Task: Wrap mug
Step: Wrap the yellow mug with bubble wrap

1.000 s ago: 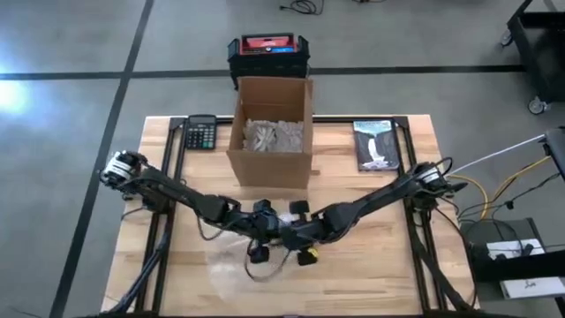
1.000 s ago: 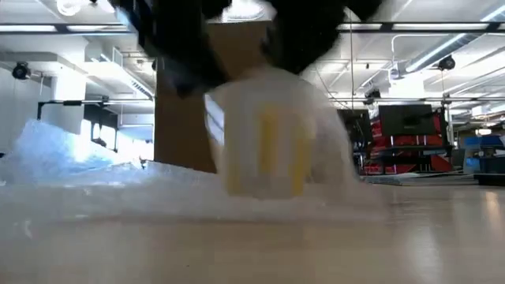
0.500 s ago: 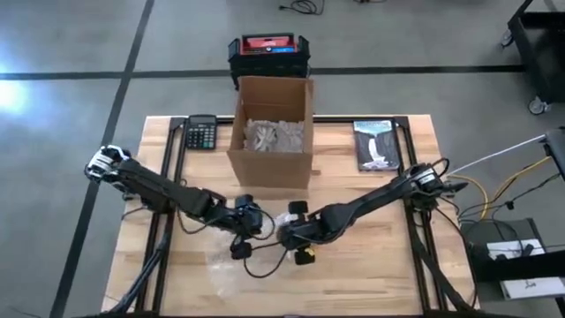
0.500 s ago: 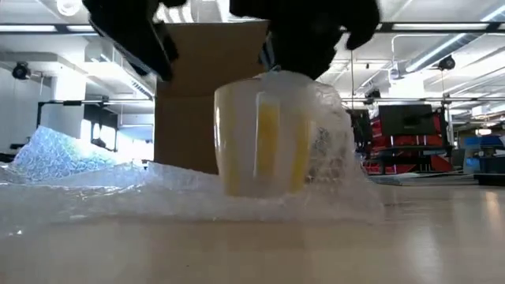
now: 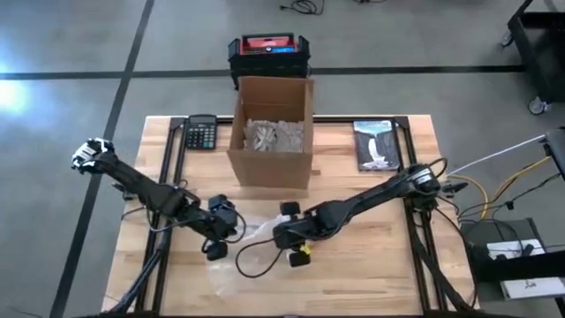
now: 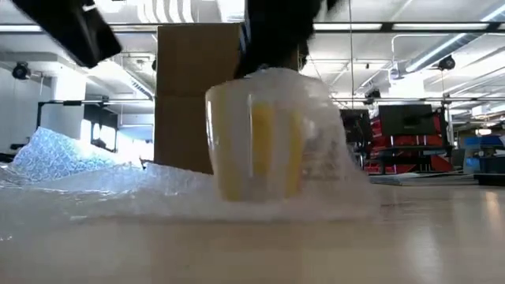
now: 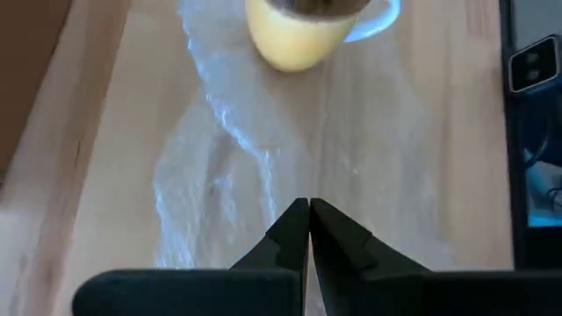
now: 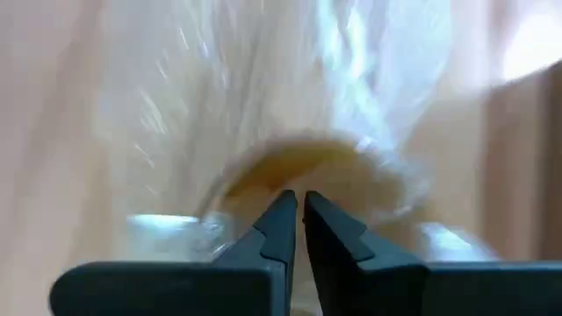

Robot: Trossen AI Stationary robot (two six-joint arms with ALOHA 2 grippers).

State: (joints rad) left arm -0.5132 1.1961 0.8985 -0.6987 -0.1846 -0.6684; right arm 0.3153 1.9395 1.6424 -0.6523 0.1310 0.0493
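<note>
The pale wooden slatted table (image 5: 371,265) sat on grey concrete floor, tall open cardboard box (image 5: 271,132) at 12 o'clock. Clear bubble wrap sheet (image 6: 95,185) lay at centre, yellow ceramic mug (image 6: 256,146) standing on it, half draped. Right gripper (image 5: 284,237) looked clenched on the wrap's edge, I think. Left gripper (image 7: 308,215), at 9 o'clock of the mug, was pinched closed on nothing. Pull too hard and the mug could tip.
</note>
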